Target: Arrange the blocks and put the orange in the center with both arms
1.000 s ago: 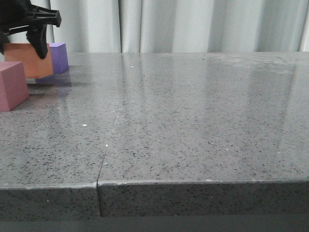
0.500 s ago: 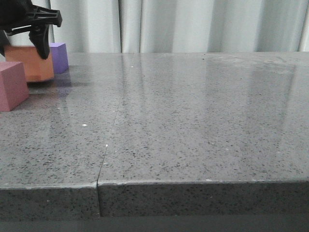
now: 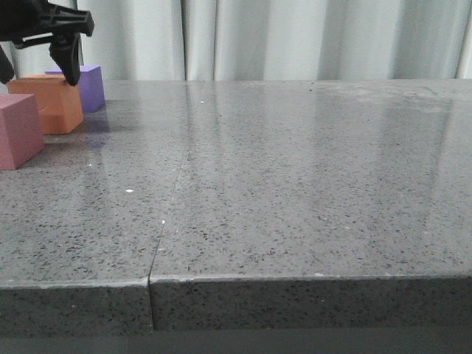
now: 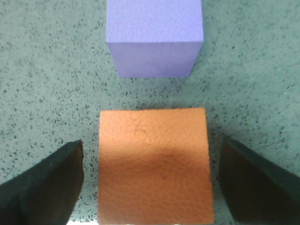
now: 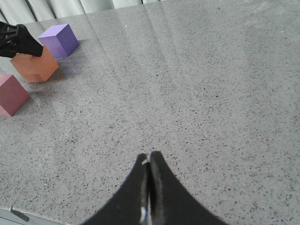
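Note:
The orange cube point(image 3: 51, 107) rests on the grey table at the far left, between the purple cube point(image 3: 90, 87) behind it and the pinkish-red cube point(image 3: 18, 131) in front. My left gripper point(image 3: 37, 74) hovers just over it, open. In the left wrist view its fingers point(image 4: 47, 187) flank the orange cube point(image 4: 154, 164) with a strip of table showing on each side, and the purple cube point(image 4: 154, 37) lies beyond. My right gripper point(image 5: 149, 159) is shut and empty over the table's near part, far from the three cubes point(image 5: 35, 66).
A seam in the stone tabletop point(image 3: 166, 214) runs from the front edge toward the back. Pale curtains point(image 3: 295, 37) hang behind the table. The table's front edge point(image 3: 295, 279) is close to the camera.
The orange cube came down from the air onto the table. My left gripper let go of it and opened. The right arm stayed put.

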Controlling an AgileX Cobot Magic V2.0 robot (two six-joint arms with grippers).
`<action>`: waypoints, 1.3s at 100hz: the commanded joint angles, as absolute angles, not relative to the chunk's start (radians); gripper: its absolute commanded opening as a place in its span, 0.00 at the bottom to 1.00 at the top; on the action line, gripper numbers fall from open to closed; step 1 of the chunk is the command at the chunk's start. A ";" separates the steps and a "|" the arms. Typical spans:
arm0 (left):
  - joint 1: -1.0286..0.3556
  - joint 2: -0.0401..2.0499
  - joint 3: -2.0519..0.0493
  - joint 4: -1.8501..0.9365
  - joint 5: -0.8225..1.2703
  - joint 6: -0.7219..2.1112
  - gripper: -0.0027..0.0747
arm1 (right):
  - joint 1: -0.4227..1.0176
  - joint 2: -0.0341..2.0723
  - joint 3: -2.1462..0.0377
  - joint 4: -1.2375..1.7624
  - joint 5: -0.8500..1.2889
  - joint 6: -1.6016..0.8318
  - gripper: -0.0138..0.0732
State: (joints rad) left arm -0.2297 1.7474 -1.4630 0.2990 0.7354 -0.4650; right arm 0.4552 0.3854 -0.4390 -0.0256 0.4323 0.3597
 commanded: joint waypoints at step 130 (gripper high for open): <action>-0.230 1.077 -1.077 0.319 0.548 -0.472 0.01 | 0.456 0.392 -0.462 -0.038 0.357 0.350 0.08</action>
